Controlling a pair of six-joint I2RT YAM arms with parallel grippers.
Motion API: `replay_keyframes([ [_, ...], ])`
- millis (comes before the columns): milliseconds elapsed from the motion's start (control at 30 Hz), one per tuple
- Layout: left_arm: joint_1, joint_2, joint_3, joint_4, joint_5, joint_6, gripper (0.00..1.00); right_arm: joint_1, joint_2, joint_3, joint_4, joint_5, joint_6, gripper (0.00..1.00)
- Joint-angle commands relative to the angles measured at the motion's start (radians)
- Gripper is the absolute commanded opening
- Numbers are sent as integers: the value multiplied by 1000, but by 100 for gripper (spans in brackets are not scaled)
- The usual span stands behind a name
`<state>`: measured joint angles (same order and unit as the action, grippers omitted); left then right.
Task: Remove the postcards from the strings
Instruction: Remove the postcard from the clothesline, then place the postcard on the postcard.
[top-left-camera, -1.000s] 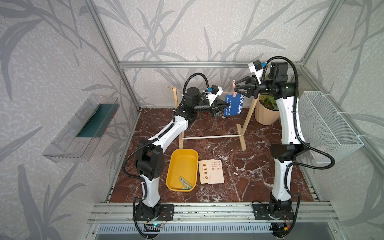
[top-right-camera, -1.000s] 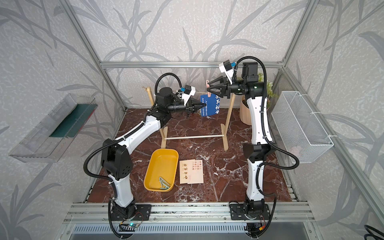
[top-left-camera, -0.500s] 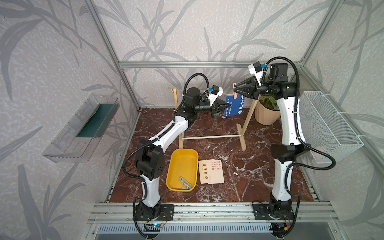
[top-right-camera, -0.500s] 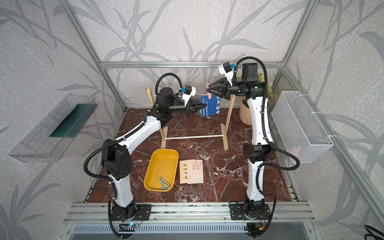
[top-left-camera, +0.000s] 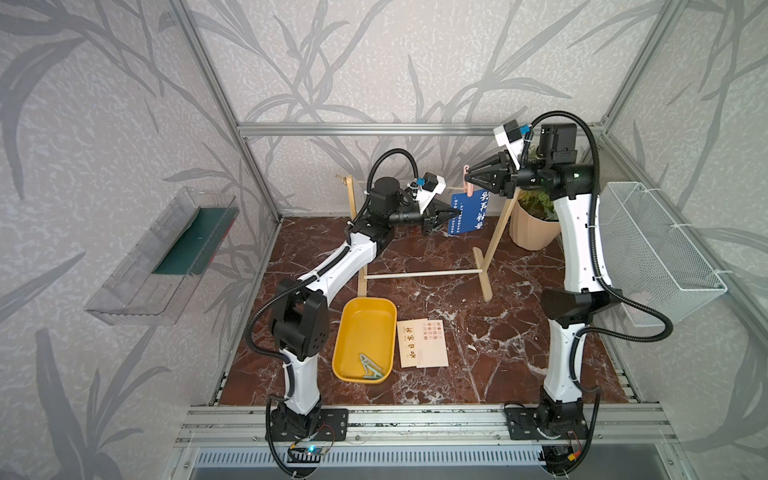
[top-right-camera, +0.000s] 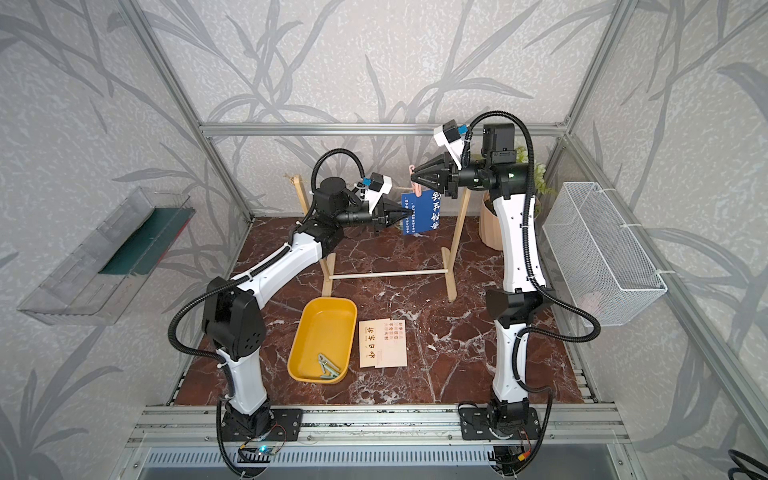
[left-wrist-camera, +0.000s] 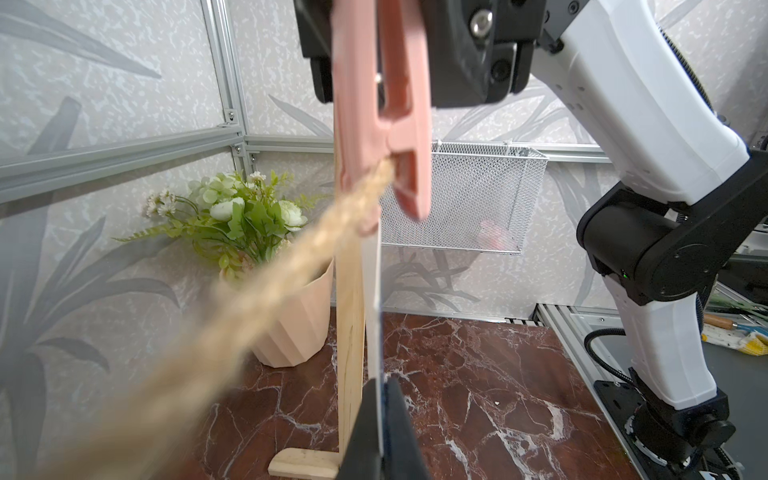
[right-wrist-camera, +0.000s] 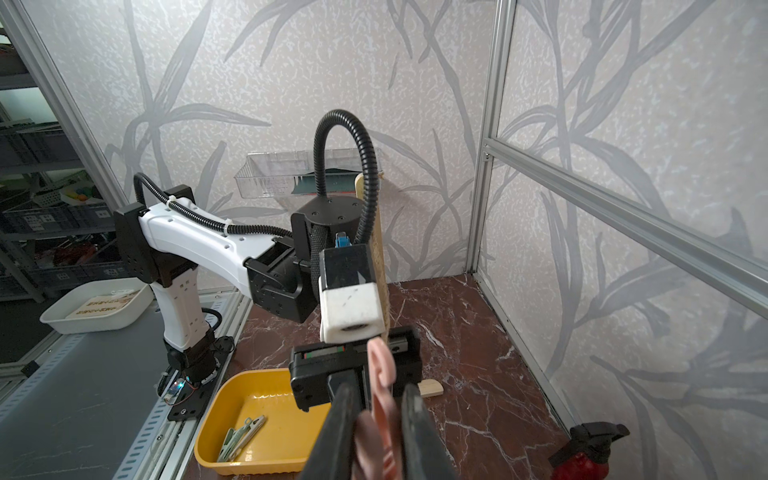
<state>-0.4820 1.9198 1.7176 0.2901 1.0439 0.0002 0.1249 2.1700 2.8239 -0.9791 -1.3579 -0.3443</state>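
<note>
Vs 1 s ago: blue postcard (top-left-camera: 468, 210) hangs in the same spot on the string (top-left-camera: 359, 181). The right gripper (top-left-camera: 467, 176) fingers have narrowed from a clear gap and are now pinched on the pink clothespin (top-left-camera: 468, 183) that pegs the card. The left gripper (top-left-camera: 453, 214) is unchanged, clamped tight on the card's lower edge nearest that arm. Cream postcards (top-left-camera: 422, 343) haven't moved.

Both top views show the card's blue face w/ white script, e.g. (top-right-camera: 423, 212). The left wrist view gets it edge-on only, as a thin white line running down from the peg (left-wrist-camera: 382, 104) into the fingertips (left-wrist-camera: 401, 419), w/ the twine (left-wrist-camera: 291, 266) passing thru the peg mouth. The right wrist view hides the card and shows the peg's (right-wrist-camera: 380, 374) handle end between the two fingers (right-wrist-camera: 345, 415).

Card's long axis is approx vertical, top edge at the string, face to the front, bottom swung slightly toward the left arm.

Outward: wooden stand (top-left-camera: 496, 241) upright just beside the card. The cream cards lie flat on the floor next to the yellow tray (top-left-camera: 365, 328).
</note>
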Motion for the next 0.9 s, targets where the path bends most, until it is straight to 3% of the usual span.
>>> replay_keyframes([
  [0,2,-41,-36,18,-11,12,0,5,-62,12,102,-5,116,0],
  [133,1,-55,-92,40,-41,2,0,2,-83,20,204,43,194,0],
  [300,-27,-146,-234,52,-164,-26,0,2,-103,53,279,161,261,0],
  [467,-79,-346,-534,96,-375,-141,0,3,-148,55,339,275,305,0],
  [567,-114,-429,-704,198,-396,-204,0,2,-164,47,331,262,288,0],
  [700,-143,-470,-769,185,-411,-230,0,5,-181,-11,257,246,277,0],
  [767,-153,-490,-799,170,-422,-232,0,25,-204,-71,140,231,188,0],
  [867,-158,-507,-859,189,-409,-253,0,95,-296,-263,30,429,40,2],
])
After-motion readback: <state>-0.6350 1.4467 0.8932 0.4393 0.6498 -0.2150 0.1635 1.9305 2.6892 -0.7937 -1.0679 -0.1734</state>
